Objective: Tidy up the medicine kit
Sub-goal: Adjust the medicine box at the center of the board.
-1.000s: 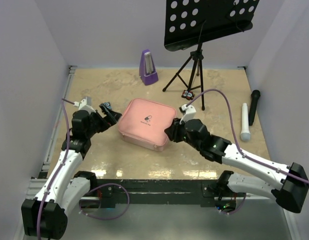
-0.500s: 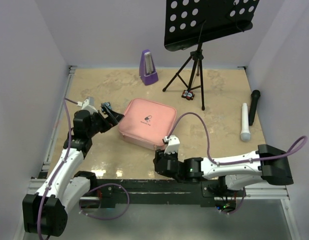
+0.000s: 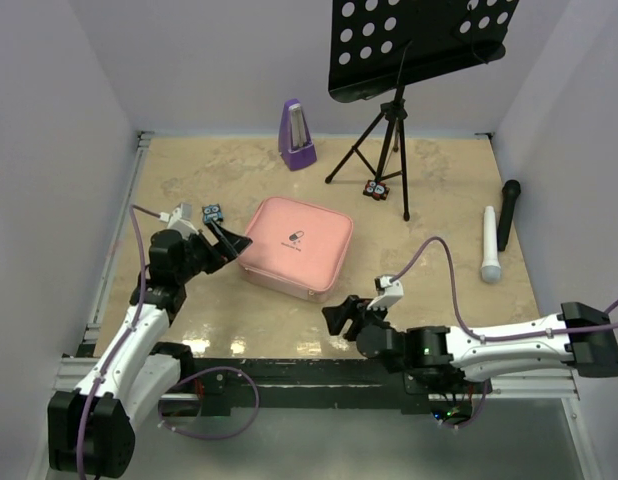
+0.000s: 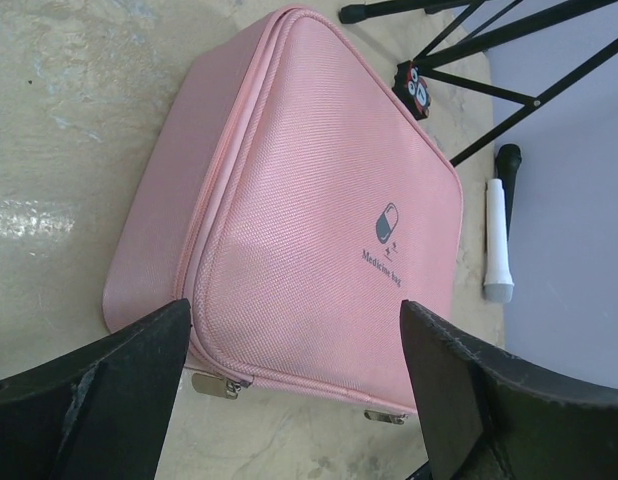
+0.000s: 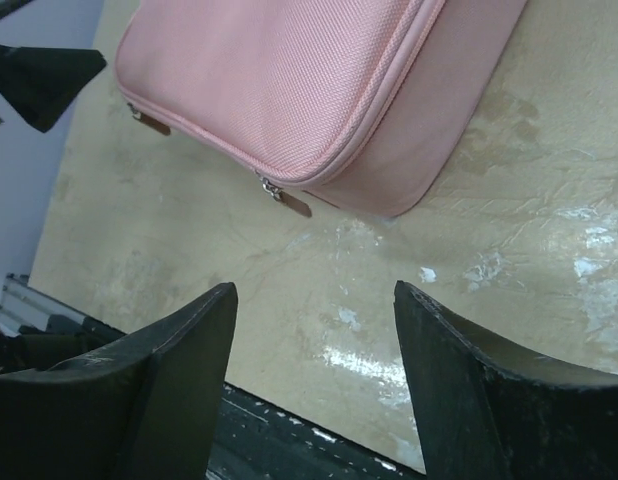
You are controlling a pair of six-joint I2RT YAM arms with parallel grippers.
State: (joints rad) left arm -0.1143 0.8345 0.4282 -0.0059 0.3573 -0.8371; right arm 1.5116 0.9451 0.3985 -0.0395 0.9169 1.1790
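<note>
The medicine kit (image 3: pixel 294 248) lies just right of your open left jaws, the nearer pair (your right jaws, open and empty too, hang off its near corner).

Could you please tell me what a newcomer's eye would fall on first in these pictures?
The pink case, lying zipped shut in the middle of the table, stands out first. The left gripper is open beside its left edge and the right gripper is open just off its near corner. Behind it are a black music stand and, further left, a purple metronome.
</note>
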